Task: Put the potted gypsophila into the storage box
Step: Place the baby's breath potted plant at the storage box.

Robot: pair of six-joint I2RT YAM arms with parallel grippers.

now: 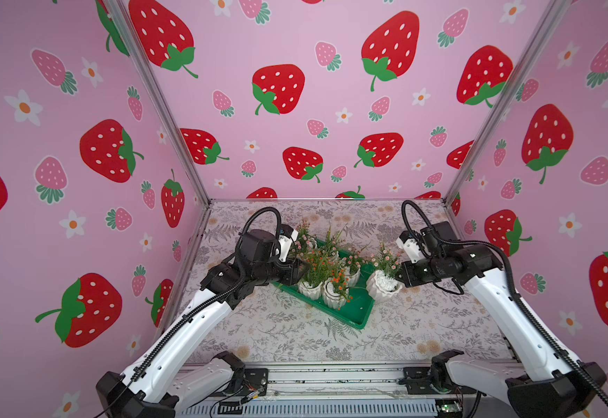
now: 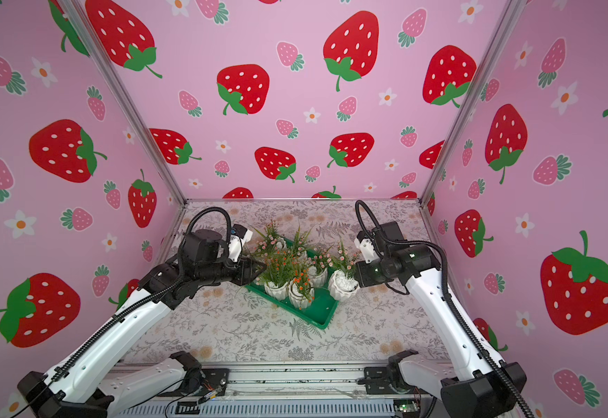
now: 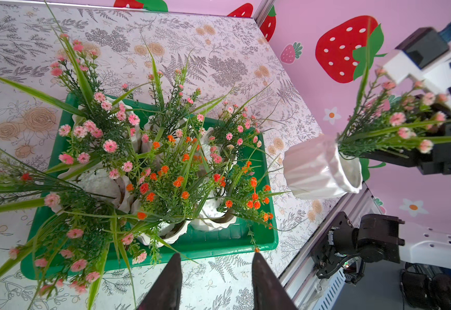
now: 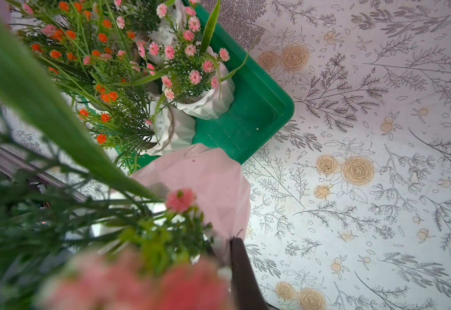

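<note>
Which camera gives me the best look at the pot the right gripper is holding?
The left wrist view: the pot shows whole and sharp, tilted, outside the green tray, held by the right gripper. Both top views show it small. The right wrist view shows it blurred, half hidden by its own leaves.

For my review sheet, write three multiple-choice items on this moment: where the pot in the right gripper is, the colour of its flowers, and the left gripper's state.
1. Relative to the storage box, where is the pot that the right gripper holds?
A. inside it
B. outside it, beside its rim
C. at the left arm's base

2. Its flowers are:
A. orange
B. pink
C. blue

3. The left gripper is:
A. open and empty
B. shut on a pot
C. shut on the box rim

Key: 1 B, both top views show it past the green rim; 2 B, pink in the left wrist view; 3 A, jaws apart with nothing between.
</note>
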